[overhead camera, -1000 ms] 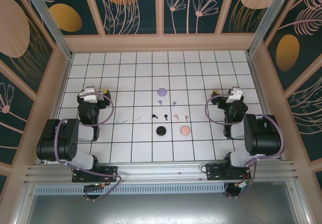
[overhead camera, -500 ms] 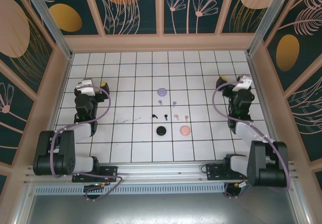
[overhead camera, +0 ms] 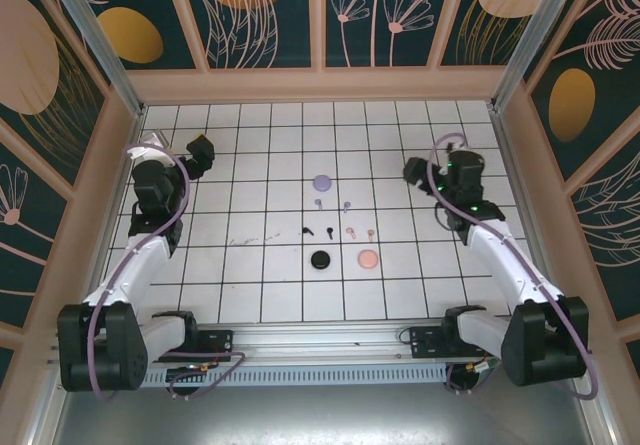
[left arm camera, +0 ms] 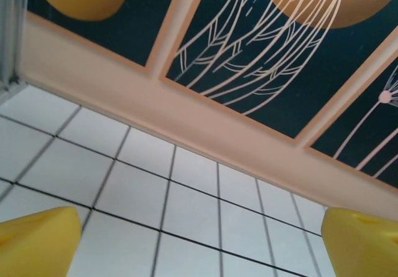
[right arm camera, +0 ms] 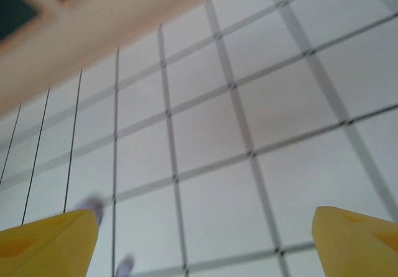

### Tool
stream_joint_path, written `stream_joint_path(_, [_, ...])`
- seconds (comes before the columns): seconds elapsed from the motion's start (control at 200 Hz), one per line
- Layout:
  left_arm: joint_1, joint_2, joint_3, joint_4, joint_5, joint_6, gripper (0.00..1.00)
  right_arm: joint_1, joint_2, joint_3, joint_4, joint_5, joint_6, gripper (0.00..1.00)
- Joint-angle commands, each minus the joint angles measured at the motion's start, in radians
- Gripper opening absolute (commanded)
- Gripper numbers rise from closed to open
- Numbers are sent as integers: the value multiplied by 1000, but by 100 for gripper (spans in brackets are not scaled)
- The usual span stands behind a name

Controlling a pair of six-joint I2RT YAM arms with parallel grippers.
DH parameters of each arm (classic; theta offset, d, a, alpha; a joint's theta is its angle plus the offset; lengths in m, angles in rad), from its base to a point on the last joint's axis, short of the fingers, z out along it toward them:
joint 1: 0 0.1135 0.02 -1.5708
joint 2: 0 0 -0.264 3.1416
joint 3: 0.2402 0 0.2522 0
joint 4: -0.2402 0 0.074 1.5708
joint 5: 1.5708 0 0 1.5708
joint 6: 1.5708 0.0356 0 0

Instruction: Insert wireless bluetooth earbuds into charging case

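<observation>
Cases: round lilac case (overhead camera: 321,182), round black case (overhead camera: 320,259), round pink case (overhead camera: 367,259) sat on the white grid table (overhead camera: 250,285); contents unseen
Earbuds: tiny lilac, black and pink stemmed earbuds (overhead camera: 328,231) lay loose between them
My pincers: left gripper (overhead camera: 200,153) and right gripper (overhead camera: 415,173) gaped wide; both empty

Table (overhead camera: 260,285) is showing white tiles with black grid lines. Walls (overhead camera: 270,15) are showing dark teal, orange ovals and pale line-drawn feathers. Lilac earbuds (overhead camera: 318,204), black earbuds (overhead camera: 328,231) and pink earbuds (overhead camera: 350,231) are matching the lilac case (overhead camera: 321,182), black case (overhead camera: 320,259) and pink case (overhead camera: 367,259). Left gripper (left arm camera: 199,243) and right gripper (right arm camera: 202,239) are showing yellow fingertips.
</observation>
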Motion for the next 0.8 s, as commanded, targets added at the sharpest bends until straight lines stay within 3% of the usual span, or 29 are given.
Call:
stream_joint_path(0.0, [-12, -42, -40, -104, 90, -190, 99, 125, -21, 37, -208, 36, 62, 87])
stream_joint_path(0.395, [-177, -109, -172, -103, 160, -295, 99, 512, 97, 60, -485, 252, 282, 80])
stream_joint_path(0.796, [-366, 0, -116, -133, 14, -294, 99, 634, 240, 80, -524, 263, 363, 80])
